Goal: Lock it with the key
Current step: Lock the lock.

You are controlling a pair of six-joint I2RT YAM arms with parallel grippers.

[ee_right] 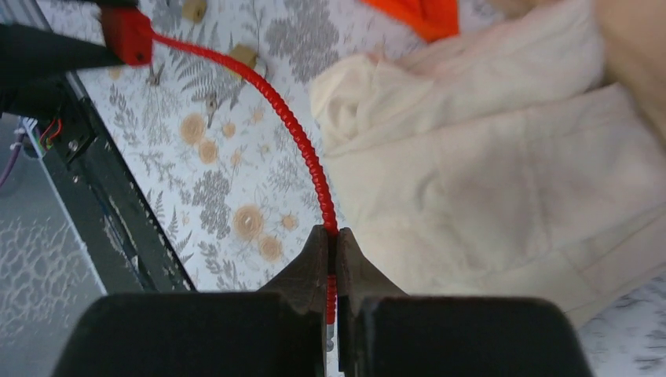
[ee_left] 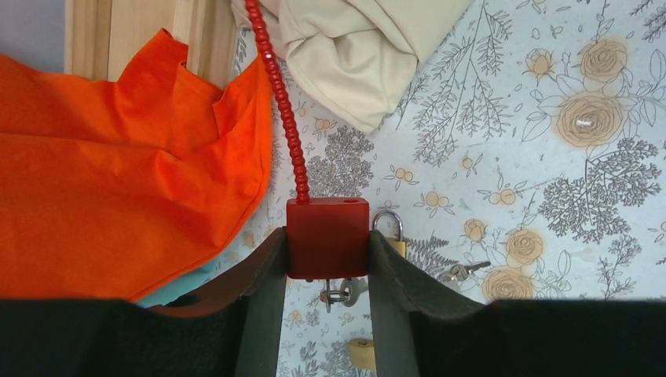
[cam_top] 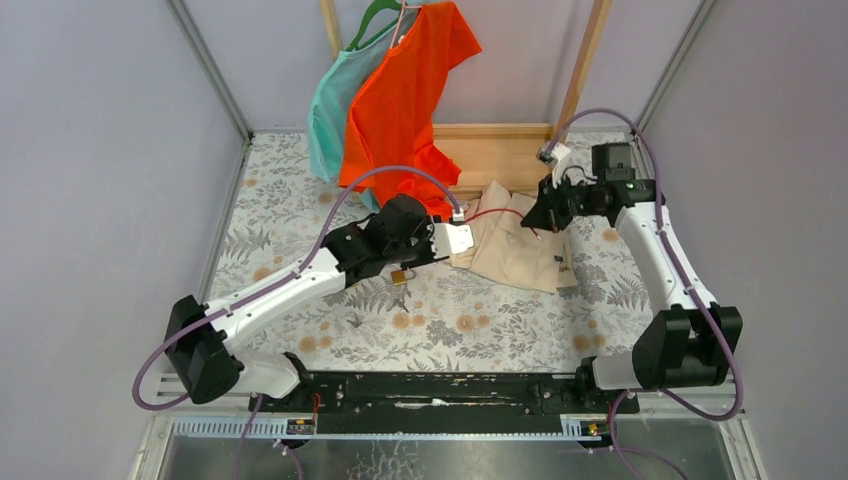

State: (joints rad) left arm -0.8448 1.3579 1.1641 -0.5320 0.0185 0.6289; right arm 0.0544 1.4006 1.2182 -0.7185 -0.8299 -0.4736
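Note:
A red padlock body [ee_left: 327, 236] with a long red ribbed cable [ee_left: 283, 102] is clamped between the jaws of my left gripper [ee_left: 327, 245], held above the floral table. A small key on a ring [ee_left: 345, 292] hangs under the lock body. The cable runs across to my right gripper [ee_right: 331, 239], which is shut on the cable [ee_right: 290, 118] near its free end, above the beige garment [ee_right: 487, 157]. In the top view the left gripper [cam_top: 455, 238] and right gripper [cam_top: 535, 218] face each other with the cable [cam_top: 495, 212] between them.
A brass padlock [ee_left: 390, 236] and loose keys [ee_left: 463, 271] lie on the table below the left gripper. An orange shirt [cam_top: 405, 90] and a teal shirt [cam_top: 335, 110] hang at the back by a wooden frame [cam_top: 495, 150]. The beige garment [cam_top: 515, 245] lies mid-table.

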